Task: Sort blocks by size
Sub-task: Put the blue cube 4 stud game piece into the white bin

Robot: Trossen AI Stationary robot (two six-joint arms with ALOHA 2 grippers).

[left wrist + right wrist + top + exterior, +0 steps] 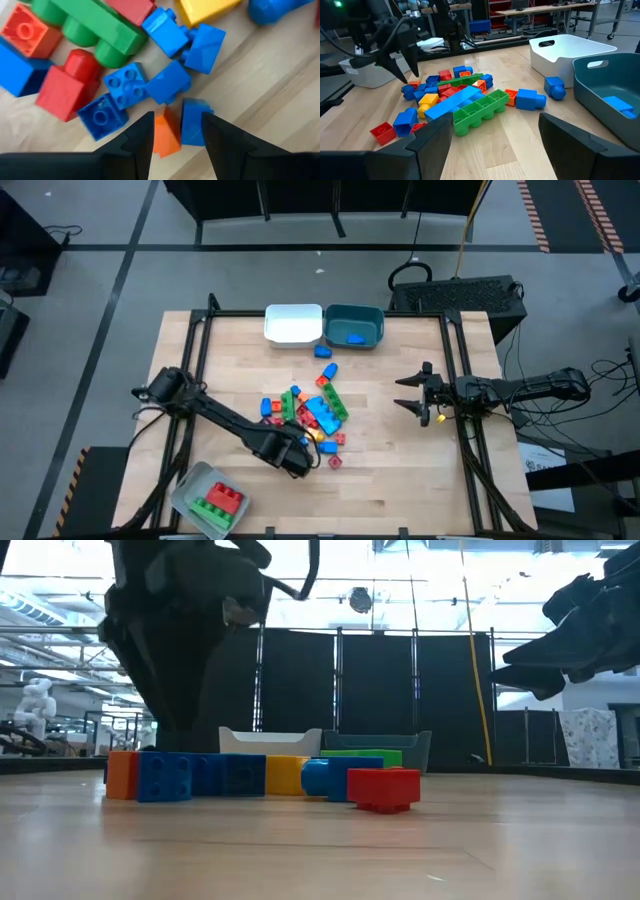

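The blocks lie in a loose pile (312, 410) at the table's middle: blue, green, red, orange and yellow bricks, with a long green bar (480, 107) at its right side. My left gripper (177, 140) is open at the pile's near edge (300, 450), pointing down. Its fingers stand on either side of a small orange block (165, 132) and a small blue block (192, 122), both lying on the table. My right gripper (412, 393) is open and empty, in the air to the right of the pile; it also shows in the right wrist view (495, 150). My left gripper comes from above, with one finger (142, 140) beside the small orange block and the other (215, 137) beside the small blue block. Whether the fingers touch these blocks, I cannot tell. Both blocks lie on the table.
A white bin (293, 323) and a teal bin (370, 315) holding one blue block (355, 337) stand at the far edge. A clear-grey bin (195, 490) with a green and a red block stands at the near left. Two blue blocks (325, 360) lie loose near the bins.
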